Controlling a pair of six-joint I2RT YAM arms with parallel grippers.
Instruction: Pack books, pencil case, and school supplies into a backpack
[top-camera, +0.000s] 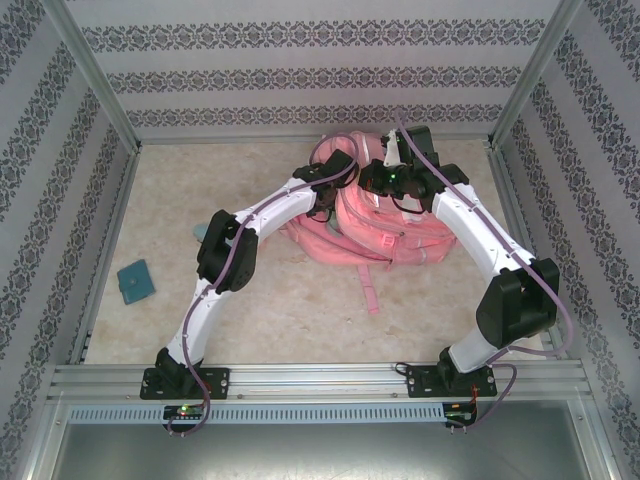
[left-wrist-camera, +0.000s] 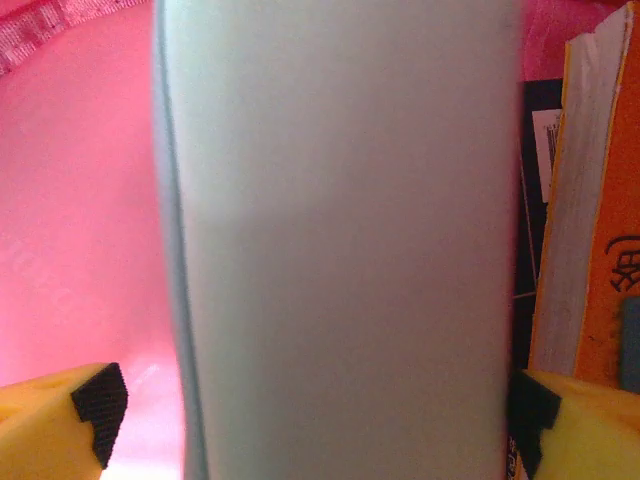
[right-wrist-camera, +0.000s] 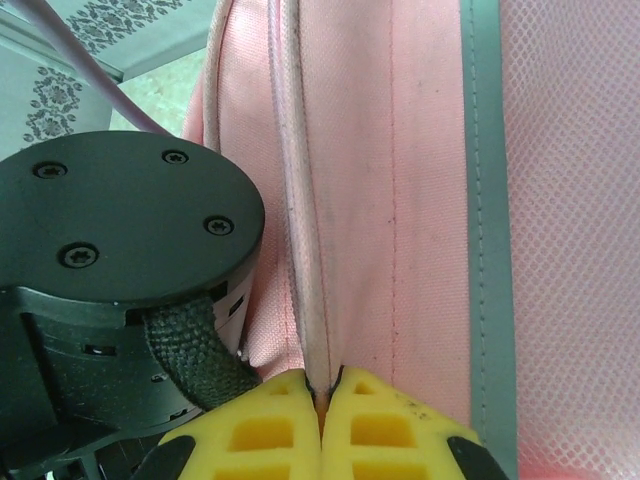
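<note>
The pink backpack (top-camera: 400, 240) lies at the back middle of the table with both arms reaching to its top. My left gripper (left-wrist-camera: 318, 405) is inside the pink opening, jaws spread wide around a grey-teal book (left-wrist-camera: 340, 230). The left pad (left-wrist-camera: 100, 400) stands apart from the book's edge and the right pad (left-wrist-camera: 535, 405) sits at its other edge. Beside it stand a yellow book (left-wrist-camera: 595, 220) and a dark navy book (left-wrist-camera: 535, 150). My right gripper (right-wrist-camera: 322, 385) is shut on the backpack's piped rim (right-wrist-camera: 305, 250), holding the fabric up.
A flat teal item (top-camera: 135, 280) lies on the table at the left, and another teal piece (top-camera: 205, 232) peeks out behind the left arm's elbow. The left arm's black wrist (right-wrist-camera: 120, 250) sits close beside my right fingers. Metal posts and patterned walls enclose the table.
</note>
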